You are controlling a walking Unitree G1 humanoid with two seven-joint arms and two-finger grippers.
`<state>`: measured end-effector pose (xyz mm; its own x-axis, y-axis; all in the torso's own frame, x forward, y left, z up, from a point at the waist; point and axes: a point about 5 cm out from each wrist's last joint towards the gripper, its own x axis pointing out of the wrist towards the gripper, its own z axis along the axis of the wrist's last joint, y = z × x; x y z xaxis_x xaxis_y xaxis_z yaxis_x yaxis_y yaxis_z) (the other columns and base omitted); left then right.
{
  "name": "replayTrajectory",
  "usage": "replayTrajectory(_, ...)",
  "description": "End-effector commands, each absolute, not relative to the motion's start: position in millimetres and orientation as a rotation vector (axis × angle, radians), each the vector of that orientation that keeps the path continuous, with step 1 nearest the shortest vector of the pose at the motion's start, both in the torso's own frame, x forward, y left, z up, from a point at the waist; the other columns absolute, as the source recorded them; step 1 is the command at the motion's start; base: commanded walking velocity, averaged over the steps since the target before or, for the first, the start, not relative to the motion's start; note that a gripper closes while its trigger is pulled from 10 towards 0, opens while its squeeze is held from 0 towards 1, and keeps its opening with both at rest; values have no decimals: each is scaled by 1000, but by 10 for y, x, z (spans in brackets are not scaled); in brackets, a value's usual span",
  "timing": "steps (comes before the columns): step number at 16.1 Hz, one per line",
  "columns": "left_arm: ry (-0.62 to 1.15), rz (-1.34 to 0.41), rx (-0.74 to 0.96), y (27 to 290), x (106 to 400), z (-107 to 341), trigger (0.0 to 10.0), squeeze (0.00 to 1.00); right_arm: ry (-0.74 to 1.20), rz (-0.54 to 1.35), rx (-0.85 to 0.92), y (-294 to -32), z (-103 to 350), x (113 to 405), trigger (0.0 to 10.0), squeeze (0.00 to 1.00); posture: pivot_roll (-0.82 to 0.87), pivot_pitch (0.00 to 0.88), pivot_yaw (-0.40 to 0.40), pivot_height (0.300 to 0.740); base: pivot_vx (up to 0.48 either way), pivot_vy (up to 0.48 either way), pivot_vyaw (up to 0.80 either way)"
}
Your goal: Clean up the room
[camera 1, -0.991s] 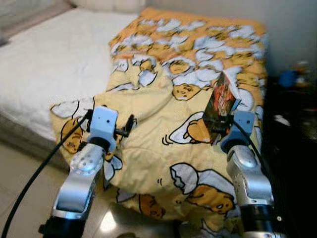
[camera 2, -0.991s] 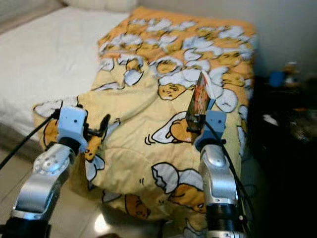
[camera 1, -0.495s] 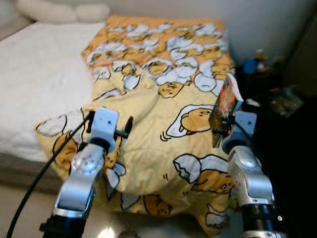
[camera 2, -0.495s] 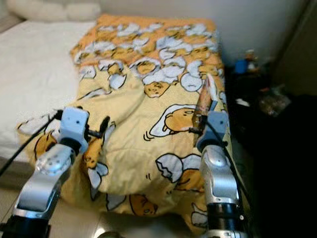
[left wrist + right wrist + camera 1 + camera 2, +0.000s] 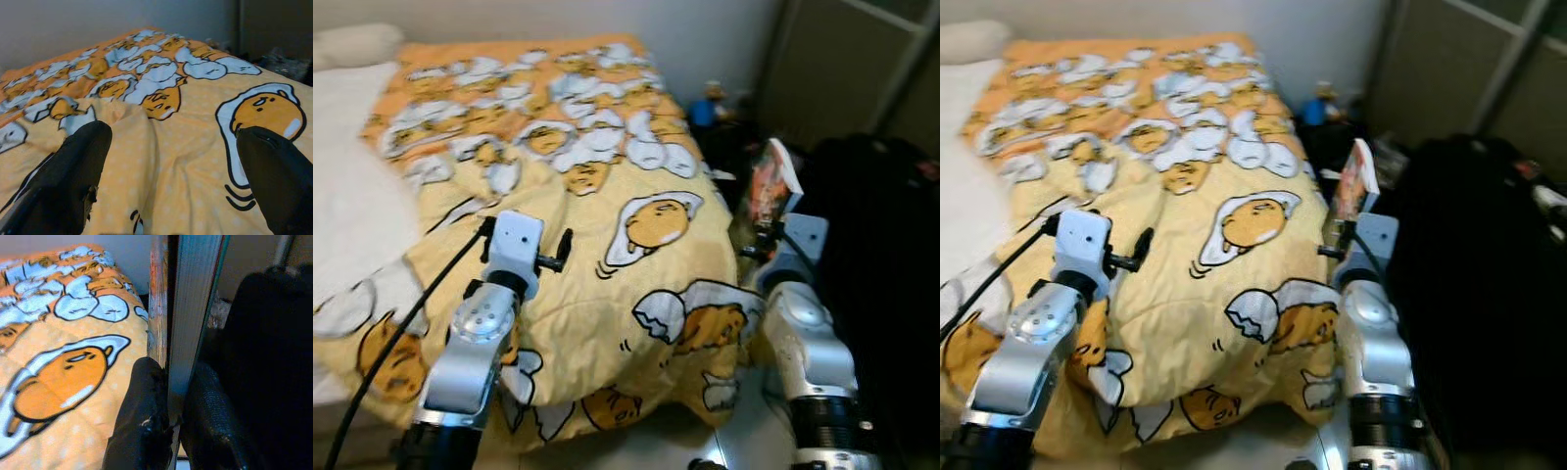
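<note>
My right gripper [image 5: 170,396] is shut on a thin book [image 5: 770,182] with an orange-red cover, held upright on its edge beyond the bed's right side; the book [image 5: 188,308] rises between the two black fingers [image 5: 146,396]. The same book [image 5: 1355,181] stands above the right wrist in the eye views. My left gripper [image 5: 171,166] is open and empty, hovering just above the yellow quilt [image 5: 607,176] printed with egg characters, its fingers [image 5: 78,171] far apart. The left arm [image 5: 484,313] reaches over the quilt's near part.
A white mattress [image 5: 347,196] shows at the left, with a pillow [image 5: 352,41] at the head. A large black mass [image 5: 881,245] fills the right side. Small clutter, including something blue [image 5: 707,108], lies on a dark raised surface by the wall. Dark wardrobe doors [image 5: 852,69] stand behind.
The whole view has swung to the right: the bed slid left and the dark area and wardrobe came in. The book stays gripped in my right gripper; the left one stays open.
</note>
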<state>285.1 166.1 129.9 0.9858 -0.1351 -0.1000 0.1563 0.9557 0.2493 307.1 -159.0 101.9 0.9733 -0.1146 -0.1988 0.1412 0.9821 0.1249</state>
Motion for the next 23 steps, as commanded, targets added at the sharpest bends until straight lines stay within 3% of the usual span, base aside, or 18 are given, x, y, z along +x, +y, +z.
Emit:
replayTrajectory(1,86,-149,258,1676,2862,1313,10000,24,139,-109,148,-1545,1166,3149,10000,0,33,0,39,740,0,300,-800)
replayTrajectory(4,81,-145,256,1699,2897,1348,10000,20,137,-56,127,-1433,1161,3161,10000,0,27,0,43,740,0,300,-800)
replayTrajectory(23,88,-166,257,1628,2917,1304,10000,27,148,38,105,-1332,1141,3177,10000,0,18,0,46,740,0,337,0)
